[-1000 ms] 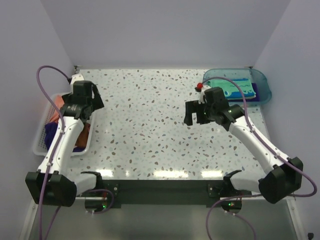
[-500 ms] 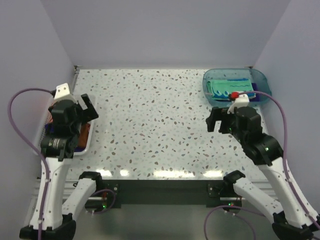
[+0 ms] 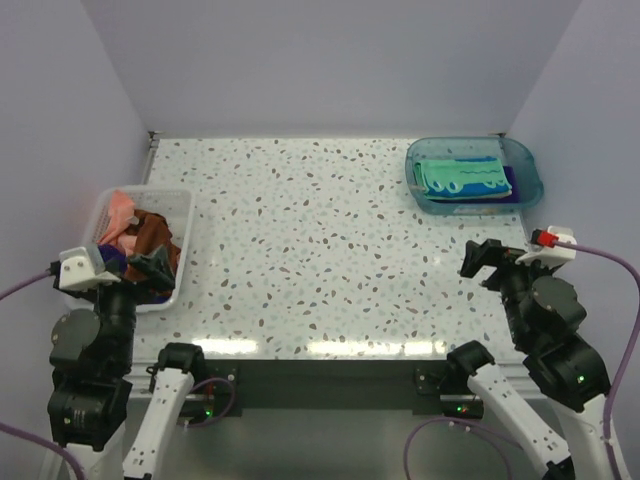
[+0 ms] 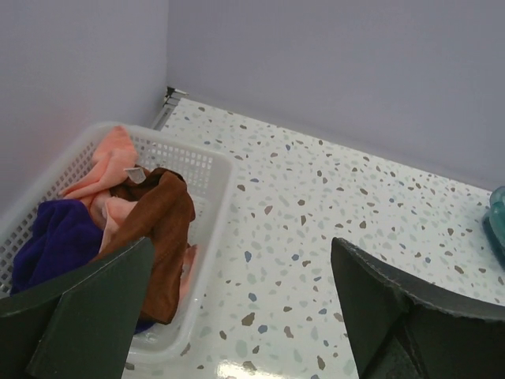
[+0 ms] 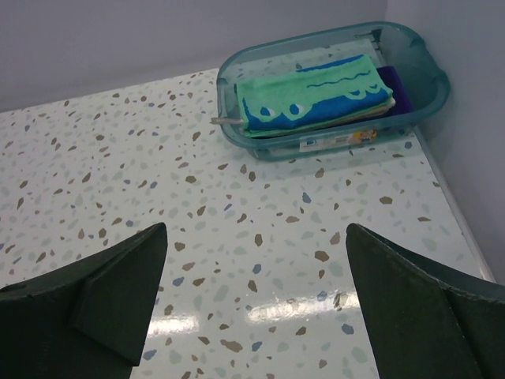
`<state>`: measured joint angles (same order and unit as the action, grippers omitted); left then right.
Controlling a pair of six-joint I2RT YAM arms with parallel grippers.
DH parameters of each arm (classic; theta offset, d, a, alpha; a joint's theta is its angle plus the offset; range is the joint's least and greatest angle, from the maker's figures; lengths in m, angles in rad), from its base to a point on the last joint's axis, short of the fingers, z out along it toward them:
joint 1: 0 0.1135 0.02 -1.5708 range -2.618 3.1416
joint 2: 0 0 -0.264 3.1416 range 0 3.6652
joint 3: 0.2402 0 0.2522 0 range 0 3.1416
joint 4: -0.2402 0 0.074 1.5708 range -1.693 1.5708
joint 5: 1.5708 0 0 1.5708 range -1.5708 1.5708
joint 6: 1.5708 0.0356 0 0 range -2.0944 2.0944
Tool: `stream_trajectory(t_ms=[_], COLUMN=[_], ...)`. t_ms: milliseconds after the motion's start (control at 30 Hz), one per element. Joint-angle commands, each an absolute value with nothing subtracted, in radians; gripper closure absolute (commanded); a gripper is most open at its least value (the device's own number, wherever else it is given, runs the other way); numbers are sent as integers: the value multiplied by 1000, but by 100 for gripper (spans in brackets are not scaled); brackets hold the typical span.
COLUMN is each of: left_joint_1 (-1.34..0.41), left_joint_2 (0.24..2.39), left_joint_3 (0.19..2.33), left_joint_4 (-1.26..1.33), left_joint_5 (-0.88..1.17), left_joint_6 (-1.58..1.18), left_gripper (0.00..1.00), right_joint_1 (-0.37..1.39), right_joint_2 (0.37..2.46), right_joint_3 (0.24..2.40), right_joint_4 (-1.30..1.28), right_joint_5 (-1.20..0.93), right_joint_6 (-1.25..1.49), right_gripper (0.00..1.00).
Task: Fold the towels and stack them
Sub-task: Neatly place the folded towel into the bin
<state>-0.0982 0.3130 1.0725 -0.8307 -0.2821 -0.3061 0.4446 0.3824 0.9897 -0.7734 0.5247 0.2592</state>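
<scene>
The left gripper (image 3: pixel 150 268) and right gripper (image 3: pixel 497 258) are held empty at the near corners, jaws spread wide. A brown towel (image 3: pixel 152 232), pink towel (image 3: pixel 120 210) and purple towel (image 4: pixel 55 241) are heaped in the white basket (image 3: pixel 160 191) at left. A folded green-blue towel (image 3: pixel 462 176) is laid in the teal tub (image 3: pixel 528 168), far right.

The top camera looks down on the whole table (image 3: pixel 300 250) from high at its near edge. The left wrist camera, lower and closer, faces the basket (image 4: pixel 193 162); the right faces the tub (image 5: pixel 331 144). The top view shows both.
</scene>
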Motion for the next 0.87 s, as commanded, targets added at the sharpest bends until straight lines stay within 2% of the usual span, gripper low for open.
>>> stream_trajectory(t_ms=[0,300,833], left_joint_1=[-104,-106,-106], left_joint_2=[217,81,-37], left_joint_3=[1055,976,908], left_joint_4=[-818,-764,-661], left_joint_5=[-308,-357,-433], left_joint_6=[-267,-296,-316], left_gripper=[0,0,0], right_joint_1=[445,445,445], right_joint_2=[356,331,342], right_joint_3=[956,904,851], right_joint_4=[-692,-644,-558], right_joint_5=[574,561,560], right_joint_6=[221,207,183], right_gripper=[1,1,1])
